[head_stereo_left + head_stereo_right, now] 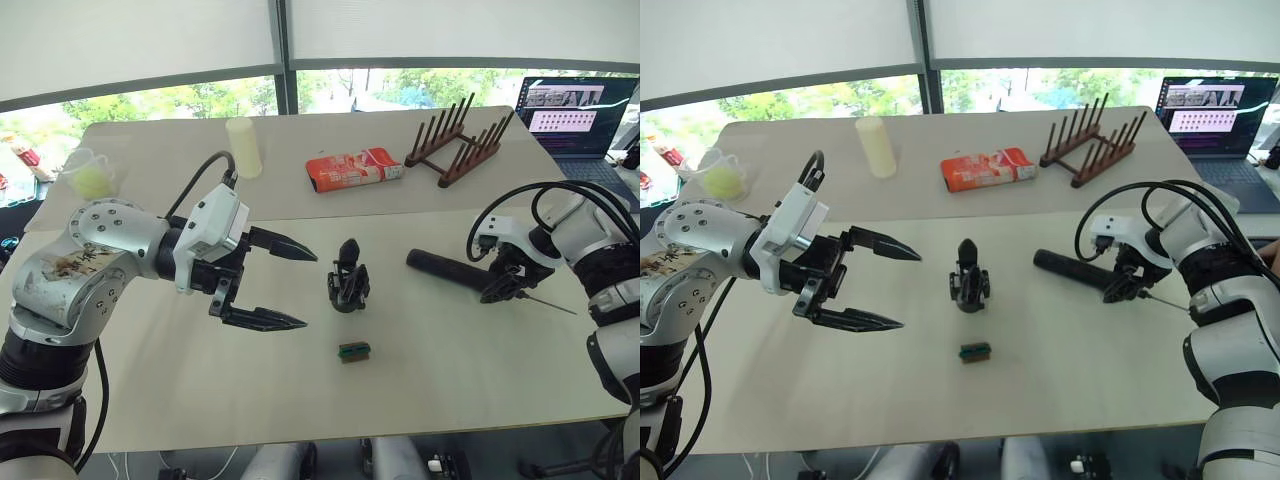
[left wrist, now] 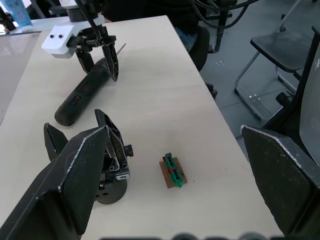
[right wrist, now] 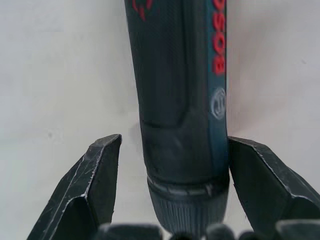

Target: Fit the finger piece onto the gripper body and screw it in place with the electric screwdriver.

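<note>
The small green-and-brown block (image 1: pixel 354 351) lies nearest the camera on the pale, matte desk (image 1: pixel 200 400), just in front of the gripper body (image 1: pixel 348 285). That gripper body is a chunky black mechanism with a round base and one pointed black finger sticking up, and it stands upright near the middle of the desk.

To its right lies the electric screwdriver (image 1: pixel 450 271), a long thick black cylinder resting flat. Its long axis runs across the desk from the gripper body toward the robot's right, and its thin metal bit (image 1: pixel 552 304) points rightward and slightly toward the camera.

The right end effector (image 1: pixel 505 281) straddles the bit end of the screwdriver. In the right wrist view its two black fingers (image 3: pixel 95 185) sit either side of the barrel, the right-hand one close against it and a gap at the other, so the grip does not look closed.

The left end effector (image 1: pixel 290 283) hovers above the desk just left of the gripper body, its two pointed fingers spread wide and empty, aimed toward the mechanism. It is the nearer arm to the gripper body; the right arm is nearer the screwdriver.

The loose finger piece cannot be made out.

Further back sit an orange packet (image 1: pixel 353 169), a brown wooden peg rack (image 1: pixel 455 145), a pale cylinder (image 1: pixel 243 147) and a laptop (image 1: pixel 573 118).
</note>
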